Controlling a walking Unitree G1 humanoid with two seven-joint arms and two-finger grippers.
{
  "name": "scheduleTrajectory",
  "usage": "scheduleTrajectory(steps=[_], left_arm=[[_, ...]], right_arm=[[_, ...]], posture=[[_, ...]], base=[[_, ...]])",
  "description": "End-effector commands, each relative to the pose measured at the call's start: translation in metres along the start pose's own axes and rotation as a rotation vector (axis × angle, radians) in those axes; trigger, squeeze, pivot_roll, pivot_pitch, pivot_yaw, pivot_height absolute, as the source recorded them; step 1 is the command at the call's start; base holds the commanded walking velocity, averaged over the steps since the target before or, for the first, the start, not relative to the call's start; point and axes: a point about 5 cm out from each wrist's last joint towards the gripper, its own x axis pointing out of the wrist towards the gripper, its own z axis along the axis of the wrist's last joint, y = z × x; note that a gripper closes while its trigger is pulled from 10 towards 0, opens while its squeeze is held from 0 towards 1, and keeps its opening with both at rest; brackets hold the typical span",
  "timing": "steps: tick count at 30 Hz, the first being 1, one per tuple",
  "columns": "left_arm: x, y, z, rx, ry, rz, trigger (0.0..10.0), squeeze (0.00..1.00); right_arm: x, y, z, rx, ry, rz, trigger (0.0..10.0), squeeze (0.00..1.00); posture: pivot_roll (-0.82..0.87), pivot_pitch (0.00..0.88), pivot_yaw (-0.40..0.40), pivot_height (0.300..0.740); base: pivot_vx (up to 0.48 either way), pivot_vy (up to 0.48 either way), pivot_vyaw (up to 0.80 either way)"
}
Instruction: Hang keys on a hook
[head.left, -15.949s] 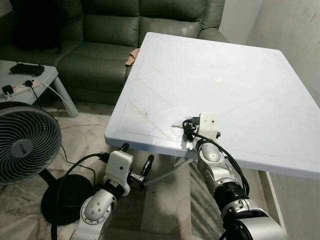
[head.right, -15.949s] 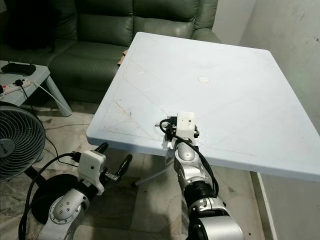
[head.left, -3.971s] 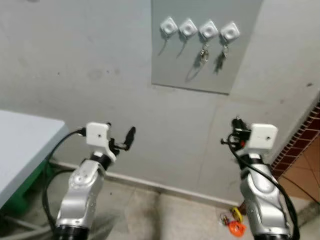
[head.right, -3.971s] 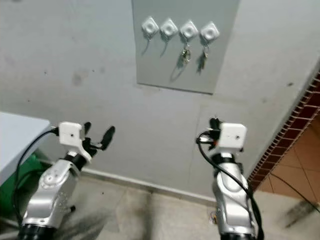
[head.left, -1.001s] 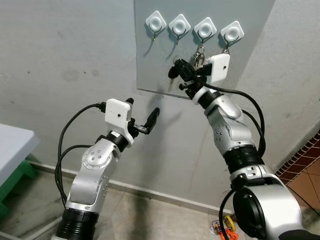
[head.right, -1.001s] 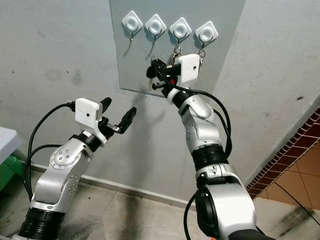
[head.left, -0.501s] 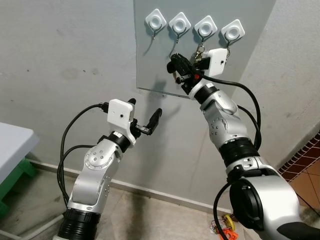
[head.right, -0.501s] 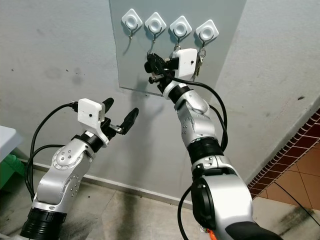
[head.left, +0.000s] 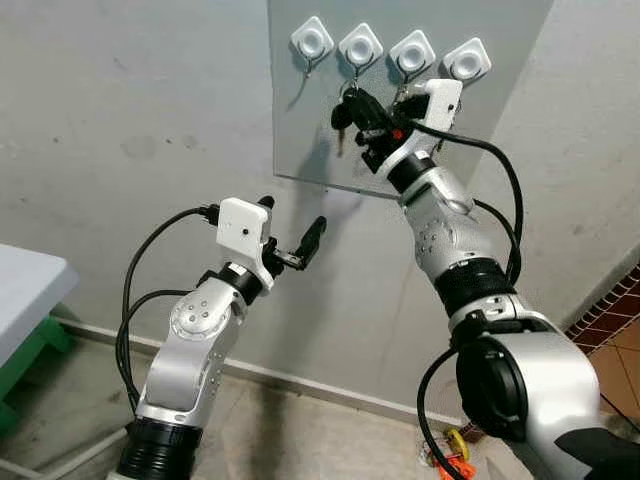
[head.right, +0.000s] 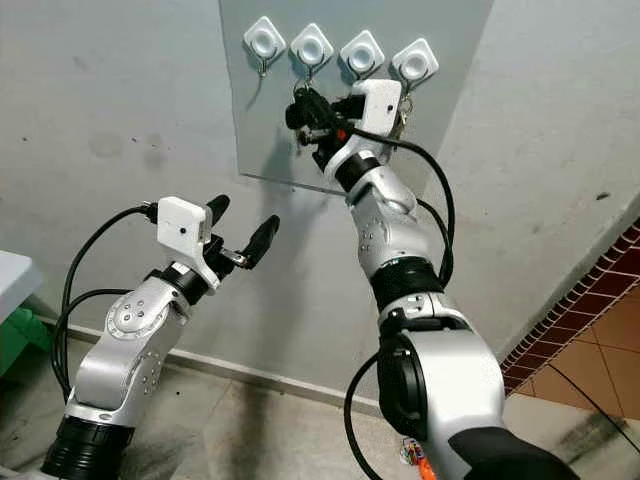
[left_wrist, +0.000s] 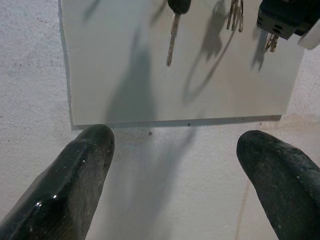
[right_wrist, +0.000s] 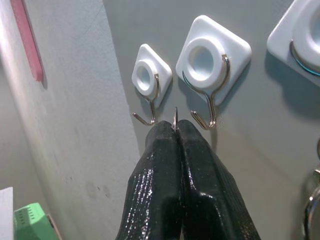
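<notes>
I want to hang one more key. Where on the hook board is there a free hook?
The two left hooks on the grey board are bare. The right claw holds a key just under the second one. The two right hooks are crowded with keys.

Right arm (head.left: 455, 250): raised high, extended up toward the hook board (head.left: 300, 140), wrist angled inward across its face. Right gripper (head.left: 347, 108): held just below the second hook from the left (right_wrist: 207, 87), black fingers (right_wrist: 165, 200) pressed together, a thin key ring (right_wrist: 175, 120) pinched at the tips, a dark-headed key (head.left: 340, 125) hanging beneath.

Left arm (head.left: 190, 350): bent at the elbow, forearm lifted, well below the hook board and off its lower left corner. Left gripper (head.left: 290, 235): aimed at the board's lower edge, fingers (left_wrist: 75, 180) spread wide apart, nothing between them.
</notes>
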Motion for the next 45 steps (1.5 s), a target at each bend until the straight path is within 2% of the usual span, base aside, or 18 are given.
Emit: scheduleTrajectory(steps=[1,10,11,12,14,20,25,27,34,45], left_arm=[[0.0,-0.002,0.005,0.014,-0.008,-0.005,10.0,0.0],[-0.001,-0.002,0.005,0.013,-0.008,-0.005,10.0,0.0],[-0.001,-0.002,0.004,0.012,-0.007,-0.003,10.0,0.0],[-0.001,-0.002,0.004,0.012,-0.007,-0.003,10.0,0.0],[-0.001,-0.002,0.004,0.01,-0.007,-0.001,10.0,0.0],[-0.001,-0.002,0.004,0.009,-0.003,0.0,10.0,0.0],[-0.001,-0.002,0.004,0.009,-0.002,0.001,10.0,0.0],[-0.001,-0.002,0.004,0.009,-0.002,0.001,10.0,0.0],[-0.002,-0.002,0.004,0.007,0.0,0.002,10.0,0.0],[-0.002,-0.002,0.004,0.007,0.002,0.004,10.0,0.0]], right_arm=[[0.008,0.003,0.011,0.025,-0.038,0.011,10.0,0.0],[0.008,0.003,0.011,0.033,-0.04,0.01,10.0,0.0],[0.011,0.003,0.014,0.096,-0.053,-0.004,10.0,0.0],[0.011,0.003,0.014,0.096,-0.053,-0.004,10.0,0.0],[0.012,0.0,0.015,0.197,-0.072,-0.031,10.0,0.0],[0.011,-0.003,0.013,0.294,-0.085,-0.048,10.0,0.0],[0.01,-0.003,0.011,0.304,-0.081,-0.047,10.0,0.0],[0.009,-0.004,0.008,0.355,-0.08,-0.052,10.0,0.0],[0.005,-0.004,0.001,0.355,-0.057,-0.058,10.0,0.0],[-0.006,-0.011,-0.013,0.41,-0.035,-0.113,10.0,0.0]], posture=[[0.04,0.0,-0.045,0.74],[0.04,0.0,-0.045,0.74],[0.05,0.0,-0.047,0.74],[0.05,0.0,-0.047,0.74],[0.05,0.0,-0.047,0.74],[0.05,0.0,-0.047,0.74],[0.04,0.001,-0.045,0.74],[0.04,0.002,-0.044,0.74],[0.04,0.003,-0.043,0.74],[0.05,0.0,-0.043,0.74]], base=[[0.0,0.0,0.0],[0.0,0.0,0.0],[0.0,0.0,0.0],[0.0,0.0,0.0],[0.0,0.0,0.0],[0.0,0.0,0.0],[0.0,0.0,0.0],[0.0,0.0,0.0],[0.0,0.0,0.0],[0.0,0.0,0.0]])
